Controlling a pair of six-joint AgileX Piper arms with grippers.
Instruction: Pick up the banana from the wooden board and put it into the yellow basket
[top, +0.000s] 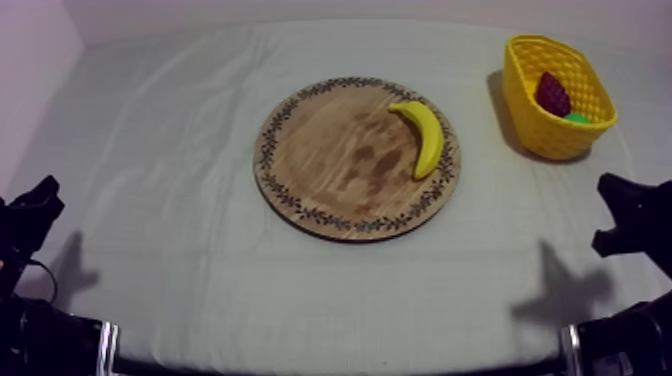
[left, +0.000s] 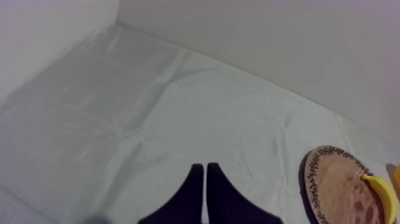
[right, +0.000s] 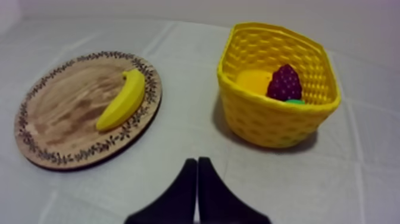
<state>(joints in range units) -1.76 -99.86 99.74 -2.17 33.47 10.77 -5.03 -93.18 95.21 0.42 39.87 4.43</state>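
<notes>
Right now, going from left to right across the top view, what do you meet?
left claw → wooden board → banana, lying on the board's right part → yellow basket → right claw

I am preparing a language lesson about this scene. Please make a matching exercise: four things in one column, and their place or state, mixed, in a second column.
1 banana
2 yellow basket
3 wooden board
4 left gripper

A shut on nothing
B at the far right of the table
C lying on the wooden board
D in the middle of the table

Pairs: 1-C, 2-B, 3-D, 4-A
</notes>
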